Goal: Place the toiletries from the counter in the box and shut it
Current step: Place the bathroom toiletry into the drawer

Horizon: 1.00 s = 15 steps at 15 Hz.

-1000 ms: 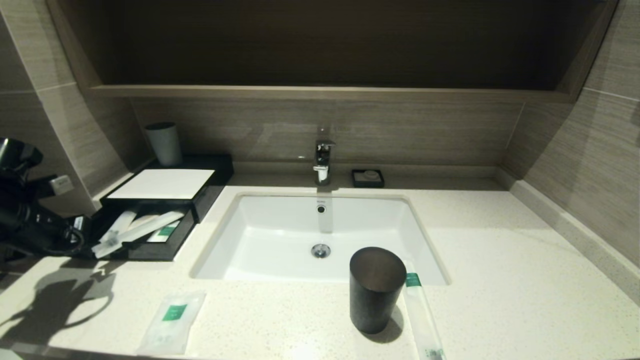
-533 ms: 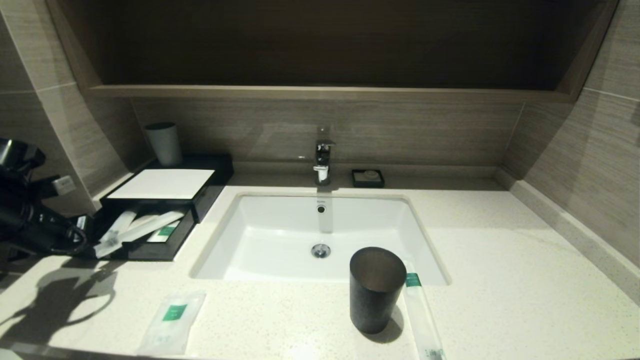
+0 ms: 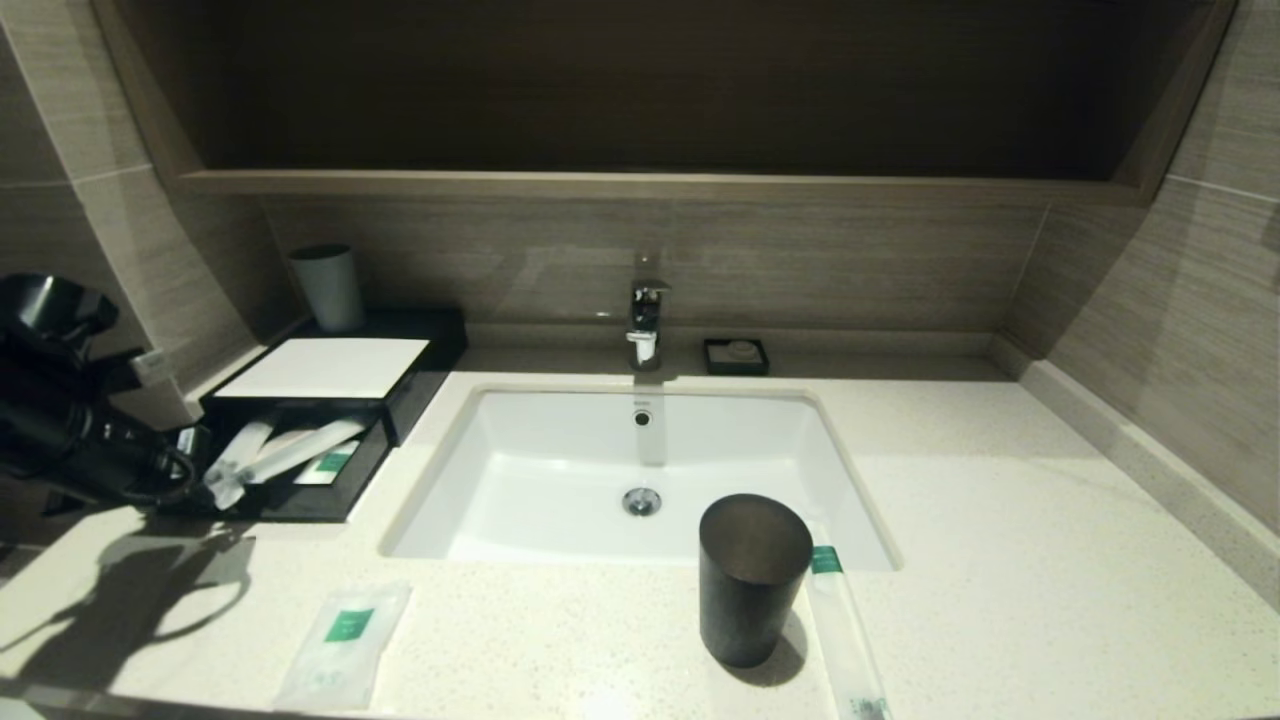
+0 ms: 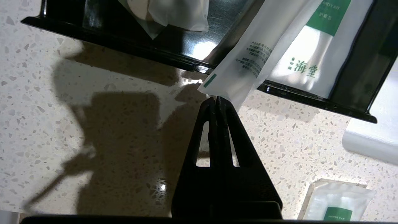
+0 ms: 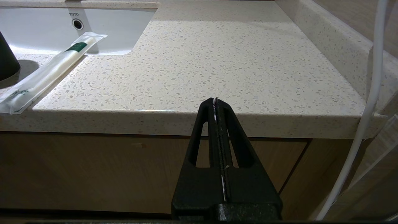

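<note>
The black box point(image 3: 330, 368) with its white top stands at the counter's point(image 3: 1000, 560) back left, its front drawer point(image 3: 300, 497) pulled open. Several sachets lie in the drawer. One long sachet point(image 3: 285, 452) point(image 4: 248, 59) sticks out over the drawer's front rim. My left gripper point(image 3: 200, 476) point(image 4: 216, 99) is shut, its tips gripping that sachet's overhanging end. A flat sachet point(image 3: 345, 645) point(image 4: 337, 202) lies near the counter's front left. Another long sachet point(image 3: 845, 640) point(image 5: 49, 71) lies just right of the dark cup point(image 3: 752, 578). My right gripper point(image 5: 215, 100) is shut and empty below the counter's front edge.
The white sink basin point(image 3: 560, 480) fills the middle, with a faucet point(image 3: 645, 320) and a small black soap dish point(image 3: 736, 356) behind it. A grey cup point(image 3: 327, 287) stands on the box's rear. A white cable point(image 5: 370, 102) hangs by the right arm.
My left arm has moved right toward the drawer. The long sachet's overhanging end has been moved right and further into the drawer. The right arm has not moved.
</note>
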Motion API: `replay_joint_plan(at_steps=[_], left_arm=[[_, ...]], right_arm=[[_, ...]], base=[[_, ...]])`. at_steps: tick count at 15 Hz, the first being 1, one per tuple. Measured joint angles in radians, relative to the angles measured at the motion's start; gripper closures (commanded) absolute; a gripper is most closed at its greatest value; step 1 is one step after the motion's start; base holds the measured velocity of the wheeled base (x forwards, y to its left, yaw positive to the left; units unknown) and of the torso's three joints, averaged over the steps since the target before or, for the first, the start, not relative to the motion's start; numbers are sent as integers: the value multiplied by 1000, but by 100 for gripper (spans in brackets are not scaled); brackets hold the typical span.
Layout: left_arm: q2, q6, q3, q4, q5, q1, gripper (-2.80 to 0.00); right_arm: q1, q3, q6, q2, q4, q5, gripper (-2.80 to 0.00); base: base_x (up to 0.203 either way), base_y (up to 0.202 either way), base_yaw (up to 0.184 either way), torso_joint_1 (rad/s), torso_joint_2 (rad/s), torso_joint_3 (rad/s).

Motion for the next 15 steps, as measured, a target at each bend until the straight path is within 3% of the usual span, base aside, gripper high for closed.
replay_joint_plan(at_steps=[12, 15], left_arm=[[29, -86, -1, -101, -7, -38, 0], [30, -111, -1, -124, -38, -41, 0]], right_arm=[[0, 0, 0, 0, 0, 0, 0], [0, 0, 0, 0, 0, 0, 0]], base=[[0, 0, 0, 0, 0, 0], [0, 0, 0, 0, 0, 0]])
